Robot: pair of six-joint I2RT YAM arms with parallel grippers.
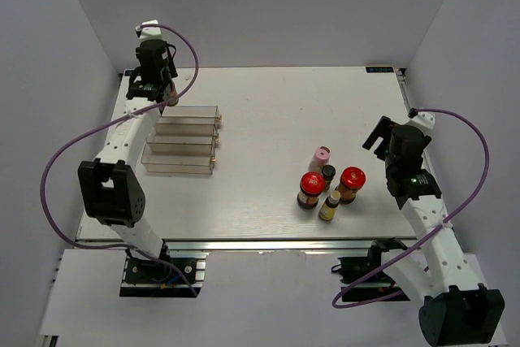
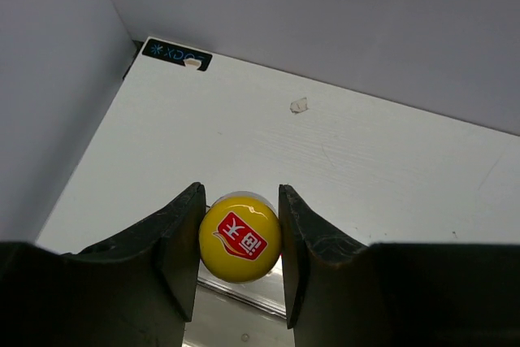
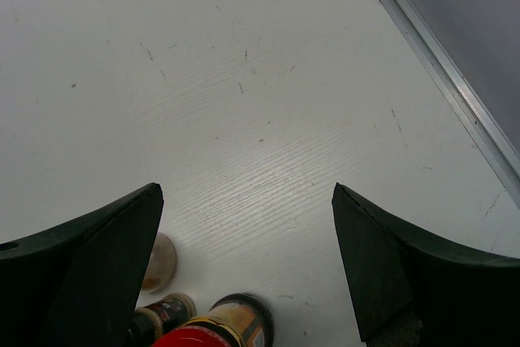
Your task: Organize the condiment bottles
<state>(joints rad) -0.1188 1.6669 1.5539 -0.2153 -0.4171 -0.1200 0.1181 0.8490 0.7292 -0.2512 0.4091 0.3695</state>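
A: Starting at the left gripper (image 2: 240, 191). Narrowed onto the yellow-capped bottle (image 2: 240, 236); looks pinched by both fingers (image 2: 175, 241), just under the cap.

B: Long axis?

A: Upright, pointing straight at the wrist camera, hence only the round cap face on show. Hanging directly below the jaws, centred, not off to either side.

B: And outward from there?

A: From the top view, over the far tier of the clear rack (image 1: 180, 156), at the far left of the table (image 1: 268, 111). Cannot tell whether standing on the tier or held above it.

B: Logged as judgement: placing step, calling for a straight descent along that axis, then a release.

A: Moving to the right gripper (image 3: 245, 193). Spread wide, holding nothing.

B: Outward again?

A: At the lower edge of the right wrist view, behind the fingertips, toward the left finger: caps of the cluster. From above: pink-capped bottle (image 1: 322, 153), dark-capped bottle (image 1: 328, 172), red-lidded jar (image 1: 310, 187), second red-lidded jar (image 1: 352, 181), slim yellowish bottle (image 1: 330, 205). All upright, bunched close, well apart from the rack.

B: Nearer arm for those five?

A: Right, by a clear margin; for the left, a reach across the table.
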